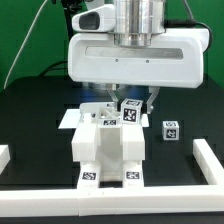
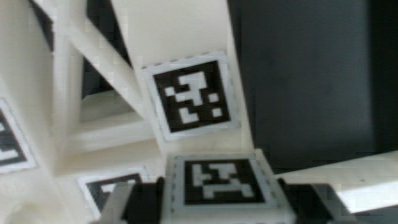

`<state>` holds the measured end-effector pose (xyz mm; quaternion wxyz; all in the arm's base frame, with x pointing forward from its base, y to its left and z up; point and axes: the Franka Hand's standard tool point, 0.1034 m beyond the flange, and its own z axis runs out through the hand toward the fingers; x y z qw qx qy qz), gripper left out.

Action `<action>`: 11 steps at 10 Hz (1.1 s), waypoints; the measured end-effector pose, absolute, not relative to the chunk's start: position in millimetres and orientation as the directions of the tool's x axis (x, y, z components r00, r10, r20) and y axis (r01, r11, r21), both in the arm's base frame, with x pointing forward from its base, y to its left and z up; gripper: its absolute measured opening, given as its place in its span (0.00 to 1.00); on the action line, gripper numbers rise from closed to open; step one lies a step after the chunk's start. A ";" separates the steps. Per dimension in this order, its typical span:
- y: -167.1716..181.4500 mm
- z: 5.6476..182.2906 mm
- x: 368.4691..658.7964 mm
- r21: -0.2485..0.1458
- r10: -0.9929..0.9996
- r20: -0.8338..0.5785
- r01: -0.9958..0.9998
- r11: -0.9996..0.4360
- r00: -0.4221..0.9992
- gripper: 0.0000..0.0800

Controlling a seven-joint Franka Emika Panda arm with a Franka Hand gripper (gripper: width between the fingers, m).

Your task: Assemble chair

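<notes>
Directly between the gripper [image 2: 217, 198]'s dark fingers [image 2: 329, 186] sits a small white tagged plastic chair piece [image 2: 217, 176], flanked closely on both sides. They most likely pinch it.

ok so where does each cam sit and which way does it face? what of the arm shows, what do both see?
Exterior view: off the arm, raised, looking down across the black table at the white blocky plastic chair assembly with black-and-white square tags; the big white robot body fills the upper picture, above the assembly.
Wrist view: on the wrist, looking along the jaws, close on the assembly; what look like the dark jaws flank a tagged white part.
Shared: the tagged chair assembly.
</notes>
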<state>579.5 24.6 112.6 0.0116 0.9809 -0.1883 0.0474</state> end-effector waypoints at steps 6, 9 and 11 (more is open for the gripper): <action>20.0 111.8 583.7 -0.059 -0.732 0.075 -0.730 -0.681 0.677 0.36; 17.3 111.9 584.7 -0.091 -0.911 0.034 -0.907 -0.412 0.411 0.36; 17.9 111.9 584.9 -0.097 -0.925 0.026 -0.920 -0.379 0.379 0.36</action>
